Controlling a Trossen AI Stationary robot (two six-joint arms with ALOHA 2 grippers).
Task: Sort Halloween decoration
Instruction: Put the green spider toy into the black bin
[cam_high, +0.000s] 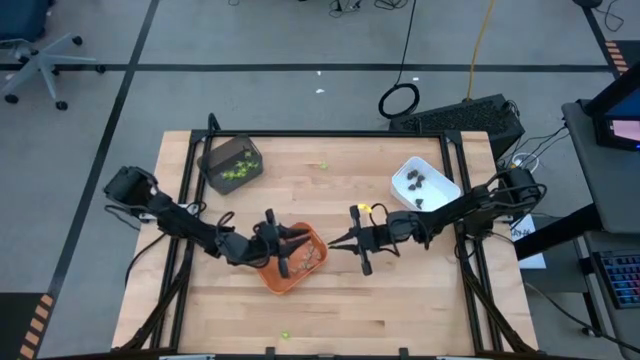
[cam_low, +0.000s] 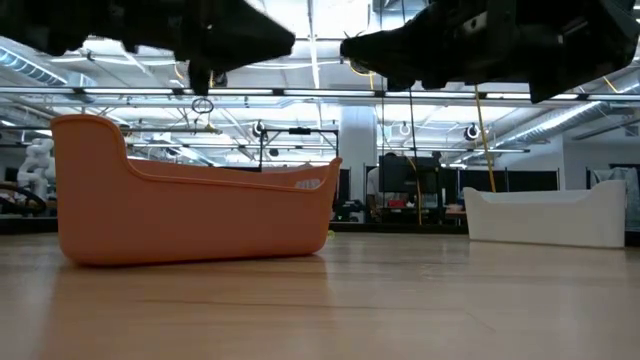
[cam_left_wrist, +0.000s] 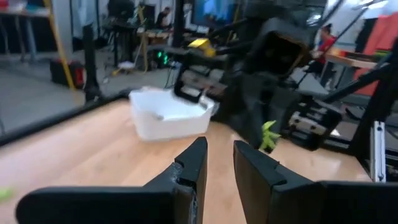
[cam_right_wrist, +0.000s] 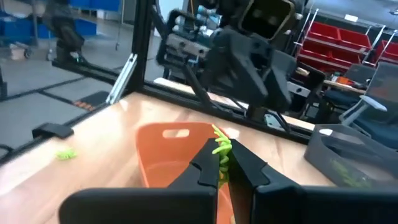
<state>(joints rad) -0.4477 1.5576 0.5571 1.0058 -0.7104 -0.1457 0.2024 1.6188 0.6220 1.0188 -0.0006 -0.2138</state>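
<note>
My right gripper (cam_right_wrist: 222, 157) is shut on a lime-green decoration piece (cam_right_wrist: 221, 148) and stands level just right of the orange tray (cam_high: 280, 278). That tray holds tan-grey pieces (cam_high: 311, 258). My left gripper (cam_left_wrist: 219, 150) hovers over the orange tray, open, with nothing between its fingers. It faces my right gripper (cam_left_wrist: 249, 93) and the green piece (cam_left_wrist: 268, 135). Other lime-green pieces (cam_high: 238, 172) lie in the dark grey tray (cam_high: 213, 158) at the far left. Dark brown pieces (cam_high: 417, 182) lie in the white tray (cam_high: 443, 172) at the far right. My right gripper pinches the lime-green piece between its two fingertips (cam_right_wrist: 205, 163), and the piece's upper part (cam_right_wrist: 219, 135) sticks out past them. The fingers lie level and point toward the table's left. The piece is lifted clear of the table, above the orange tray's right end.
One loose green piece (cam_high: 322, 166) lies on the wood near the far edge, another (cam_high: 285, 335) near the front edge. Black frame rails run along the table's left and right sides. In the low view the orange tray (cam_low: 190, 215) and white tray (cam_low: 545, 215) stand on the tabletop.
</note>
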